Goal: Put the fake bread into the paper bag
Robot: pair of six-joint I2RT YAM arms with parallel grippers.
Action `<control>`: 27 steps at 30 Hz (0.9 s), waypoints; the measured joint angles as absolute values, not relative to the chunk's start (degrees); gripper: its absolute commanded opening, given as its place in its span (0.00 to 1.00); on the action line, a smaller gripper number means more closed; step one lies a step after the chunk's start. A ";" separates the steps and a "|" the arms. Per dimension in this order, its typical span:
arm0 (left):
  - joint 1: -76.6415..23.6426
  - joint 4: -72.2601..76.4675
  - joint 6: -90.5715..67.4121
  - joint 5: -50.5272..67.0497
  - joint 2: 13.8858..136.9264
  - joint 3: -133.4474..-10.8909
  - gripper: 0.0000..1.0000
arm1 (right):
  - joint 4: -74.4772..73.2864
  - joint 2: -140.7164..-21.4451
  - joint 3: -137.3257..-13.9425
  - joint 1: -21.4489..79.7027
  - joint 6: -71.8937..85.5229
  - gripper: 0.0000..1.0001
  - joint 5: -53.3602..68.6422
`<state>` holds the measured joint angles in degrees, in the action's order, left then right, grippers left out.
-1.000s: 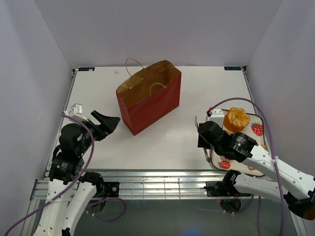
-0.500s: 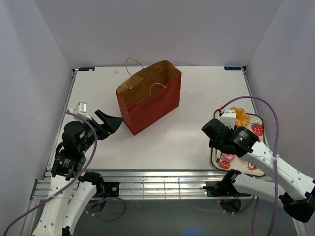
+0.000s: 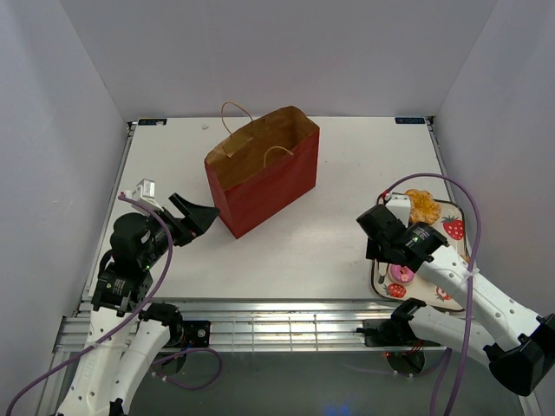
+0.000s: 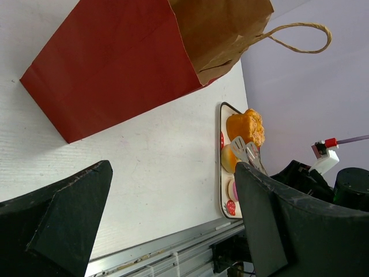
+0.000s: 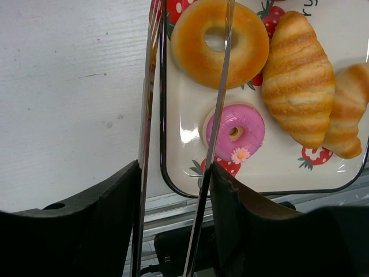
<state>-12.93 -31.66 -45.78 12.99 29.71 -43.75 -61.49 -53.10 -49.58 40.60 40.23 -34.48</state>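
The red-brown paper bag (image 3: pixel 260 173) stands open at the table's centre; it also shows in the left wrist view (image 4: pixel 115 63). The fake bread lies on a strawberry-print tray (image 5: pixel 167 179) at the right: a pink-iced doughnut (image 5: pixel 235 130), two golden croissants (image 5: pixel 298 78) (image 5: pixel 346 118) and a plain orange doughnut (image 5: pixel 219 43). My right gripper (image 5: pixel 176 173) holds silver tongs (image 5: pixel 218 109), whose arms straddle the tray's left rim, one arm lying across both doughnuts. My left gripper (image 3: pixel 201 214) is open and empty, just left of the bag's near corner.
The tray (image 3: pixel 451 230) sits near the right wall and the table's front edge. White walls enclose the table on three sides. A metal rail runs along the front edge (image 3: pixel 277 308).
My right arm has swung right and over the tray's left edge with the tongs. My left gripper has edged slightly toward the bag.
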 measured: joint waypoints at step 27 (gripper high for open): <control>-12.93 -31.64 -45.89 14.17 29.74 -43.57 0.97 | -58.57 -54.19 -48.84 38.20 38.63 0.54 -29.34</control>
